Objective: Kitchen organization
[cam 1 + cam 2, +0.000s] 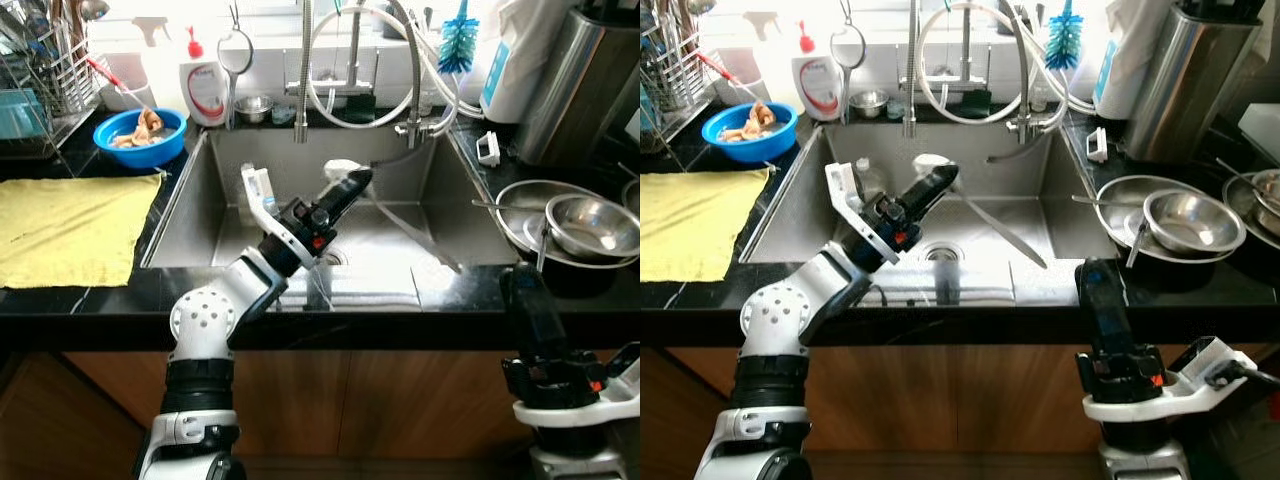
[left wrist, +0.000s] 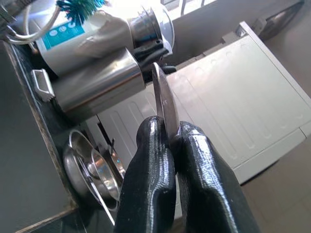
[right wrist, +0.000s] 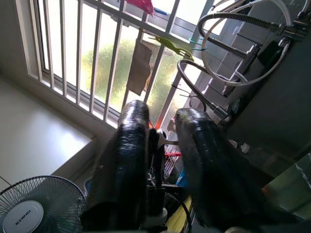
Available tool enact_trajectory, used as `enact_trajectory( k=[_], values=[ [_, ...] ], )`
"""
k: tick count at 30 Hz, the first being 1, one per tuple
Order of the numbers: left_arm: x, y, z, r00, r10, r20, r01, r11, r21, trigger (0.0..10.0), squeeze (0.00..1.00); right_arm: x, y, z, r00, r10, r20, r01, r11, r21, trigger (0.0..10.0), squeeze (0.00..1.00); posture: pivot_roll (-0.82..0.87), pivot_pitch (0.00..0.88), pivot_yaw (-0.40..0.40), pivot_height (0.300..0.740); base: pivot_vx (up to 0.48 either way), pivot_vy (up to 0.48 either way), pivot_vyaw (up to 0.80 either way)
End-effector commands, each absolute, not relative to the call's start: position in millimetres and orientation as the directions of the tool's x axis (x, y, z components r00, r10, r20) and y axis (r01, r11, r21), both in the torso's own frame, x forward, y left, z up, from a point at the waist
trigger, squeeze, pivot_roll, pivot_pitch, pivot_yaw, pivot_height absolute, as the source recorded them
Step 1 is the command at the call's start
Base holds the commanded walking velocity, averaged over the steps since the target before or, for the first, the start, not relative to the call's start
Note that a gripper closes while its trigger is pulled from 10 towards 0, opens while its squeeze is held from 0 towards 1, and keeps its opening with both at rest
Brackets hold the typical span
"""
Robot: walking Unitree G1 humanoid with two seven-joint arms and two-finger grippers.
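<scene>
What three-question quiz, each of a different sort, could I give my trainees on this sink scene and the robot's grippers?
1. True or false: the left gripper is shut on a knife.
2. Which lies on the counter left of the sink? A: yellow cloth; B: red towel; C: wooden board.
3. Fill in: the blue bowl stands beside the ____ bottle.

Key:
1. True; its fingers clamp the blade.
2. A.
3. Soap.

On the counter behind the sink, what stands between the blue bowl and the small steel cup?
A white soap bottle with a red pump stands between the blue bowl and the steel cup, seen in the left eye view.
</scene>
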State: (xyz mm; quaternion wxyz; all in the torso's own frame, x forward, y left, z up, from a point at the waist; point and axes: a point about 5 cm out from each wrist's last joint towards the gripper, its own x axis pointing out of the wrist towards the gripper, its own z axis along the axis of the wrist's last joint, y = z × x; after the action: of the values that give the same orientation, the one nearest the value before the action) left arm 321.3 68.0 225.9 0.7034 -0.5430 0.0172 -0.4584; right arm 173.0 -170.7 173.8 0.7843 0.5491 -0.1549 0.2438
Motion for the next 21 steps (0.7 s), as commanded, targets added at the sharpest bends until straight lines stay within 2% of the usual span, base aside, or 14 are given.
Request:
enact_trajectory(
  k=[1,2,3,5,6,7,8,9,11,13,14,17,19,21],
  values=[
    [324,68,231,0.586,-0.657,0.474,0.63,0.001,-0.777,0.0,0.0,173,-172,177,0.831,0.207,0.517,-0.557,0.295,0.777,10.0,1.0,-0.05,0.0,0.017,0.74,0.0,0.0,0.0],
    [326,69,231,0.602,-0.645,0.471,0.623,0.01,-0.782,0.0,0.0,173,-173,177,0.837,0.196,0.51,-0.547,0.3,0.782,10.0,0.56,-0.05,0.0,0.016,0.74,0.0,0.0,0.0],
    [335,75,231,0.673,-0.589,0.447,0.596,0.074,-0.8,0.0,0.0,174,-175,175,0.848,0.181,0.497,-0.529,0.313,0.789,10.0,0.0,-0.05,0.0,0.016,0.74,0.0,0.0,0.0],
    [341,80,233,0.719,-0.542,0.435,0.573,0.11,-0.812,0.0,0.0,174,-177,174,0.854,0.176,0.49,-0.52,0.327,0.789,10.0,0.0,-0.05,0.0,0.017,0.74,0.0,0.0,0.0],
    [351,89,234,0.79,-0.465,0.4,0.53,0.189,-0.827,0.0,0.0,174,-181,172,0.869,0.159,0.468,-0.492,0.36,0.793,10.0,0.0,-0.05,0.0,0.017,0.74,0.0,0.0,0.0],
    [358,96,234,0.838,-0.404,0.366,0.494,0.28,-0.823,4.3,0.0,175,-185,171,0.879,0.145,0.453,-0.472,0.387,0.792,10.0,0.0,-0.05,0.0,0.018,0.74,0.0,0.0,0.0],
    [361,100,234,0.859,-0.379,0.345,0.48,0.359,-0.8,4.3,0.0,176,-188,170,0.885,0.138,0.444,-0.459,0.414,0.786,10.0,0.0,-0.05,0.0,0.018,0.74,0.0,0.0,0.0],
    [363,103,235,0.871,-0.361,0.333,0.473,0.439,-0.764,10.0,0.0,176,-191,169,0.892,0.131,0.433,-0.443,0.446,0.778,10.0,0.0,-0.05,0.0,0.019,0.74,0.0,0.0,0.0],
    [366,107,238,0.884,-0.333,0.329,0.466,0.556,-0.689,10.0,0.0,177,-194,169,0.898,0.131,0.42,-0.426,0.497,0.756,10.0,0.0,-0.05,0.0,0.021,0.74,0.0,0.0,0.0],
    [371,112,242,0.906,-0.277,0.321,0.414,0.736,-0.535,10.0,0.0,176,-198,174,0.893,0.123,0.432,-0.416,0.591,0.691,10.0,0.0,-0.04,0.0,0.024,0.74,0.0,0.0,0.0],
    [371,112,242,0.906,-0.277,0.321,0.414,0.736,-0.535,10.0,0.0,176,-198,174,0.893,0.123,0.432,-0.416,0.591,0.691,10.0,0.0,-0.04,0.0,0.024,0.74,0.0,0.0,0.0],
    [376,111,235,0.911,-0.287,0.297,0.364,0.898,-0.246,10.0,0.0,181,-203,171,0.933,0.129,0.337,-0.321,0.723,0.612,10.0,0.0,-0.05,0.0,0.032,0.74,0.0,0.0,0.0],
    [376,106,227,0.901,-0.328,0.284,0.361,0.929,-0.075,10.0,0.0,183,-212,170,0.946,0.076,0.314,-0.253,0.778,0.575,10.0,0.0,-0.04,0.0,0.034,0.74,0.0,0.0,0.0],
    [377,103,216,0.908,-0.332,0.254,0.343,0.939,0.002,10.0,0.0,187,-225,166,0.971,0.004,0.238,-0.128,0.851,0.509,10.0,0.0,-0.05,0.0,0.038,0.74,0.0,0.0,0.0]
  ],
)
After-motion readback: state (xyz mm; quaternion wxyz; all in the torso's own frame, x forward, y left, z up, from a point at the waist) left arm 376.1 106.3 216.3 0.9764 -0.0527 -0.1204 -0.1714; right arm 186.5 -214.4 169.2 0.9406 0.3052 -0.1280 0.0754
